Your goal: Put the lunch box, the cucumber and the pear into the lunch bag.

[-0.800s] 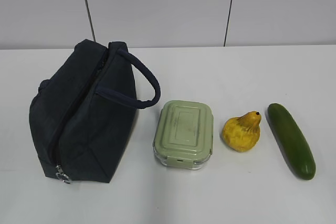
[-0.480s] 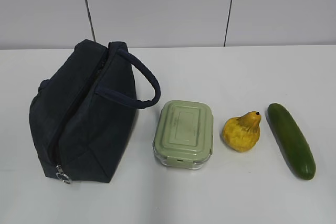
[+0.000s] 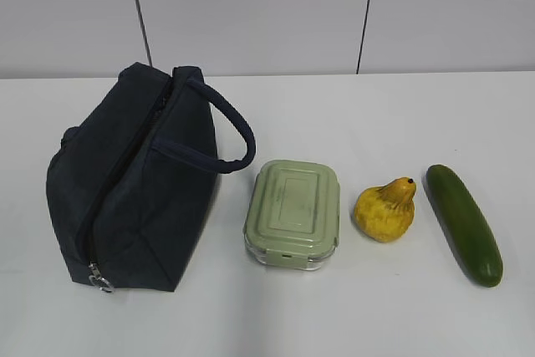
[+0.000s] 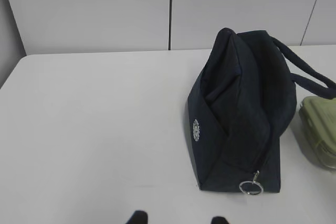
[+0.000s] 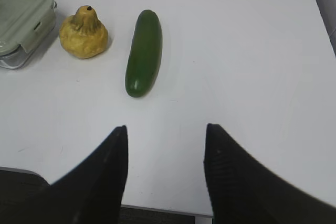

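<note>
Navy lunch bag (image 3: 134,181) (unzipped), cucumber (image 3: 464,223) apart

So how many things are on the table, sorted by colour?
Green: 2, the lunch box and the cucumber
Yellow: 1, the pear
Dark navy: 1, the lunch bag
Total: 4

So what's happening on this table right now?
Nothing is being handled yet. The navy lunch bag sits unzipped on the left, with the green-lidded lunch box, the pear and the cucumber lined up beside it on the table. The right gripper is open, short of the cucumber; of the left gripper only the fingertips show, set apart.
</note>
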Robot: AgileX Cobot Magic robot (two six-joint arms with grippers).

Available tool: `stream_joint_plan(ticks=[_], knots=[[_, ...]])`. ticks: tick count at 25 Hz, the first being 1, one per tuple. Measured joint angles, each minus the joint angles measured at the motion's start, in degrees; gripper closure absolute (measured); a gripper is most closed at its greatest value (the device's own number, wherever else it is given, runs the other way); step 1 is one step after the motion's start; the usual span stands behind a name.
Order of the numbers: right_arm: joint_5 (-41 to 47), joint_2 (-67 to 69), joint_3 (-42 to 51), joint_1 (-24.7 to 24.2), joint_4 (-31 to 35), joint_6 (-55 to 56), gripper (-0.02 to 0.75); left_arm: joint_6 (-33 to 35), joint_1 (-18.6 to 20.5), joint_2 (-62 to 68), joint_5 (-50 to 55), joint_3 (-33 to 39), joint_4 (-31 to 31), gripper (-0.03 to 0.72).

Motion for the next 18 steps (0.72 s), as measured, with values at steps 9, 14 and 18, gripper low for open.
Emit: stream_joint_plan(ticks=[9,14,18], knots=[[-1.37,5.17,-0.93,0.00,-0.05,1.50,0.360,0.00,0.00,0.64,-0.12,0.00,-5.28,0.452],[-8.46,21.01,-3.62,0.00,0.79,2.50,0.360,0.00,-0.15,10.83,-4.66,-0.30,-9.57,0.452],[-14.73,35.21,-6.98,0.00,3.46,3.04,0.360,0.00,-1.14,20.44,-15.83,-0.84,-13.34,0.452]])
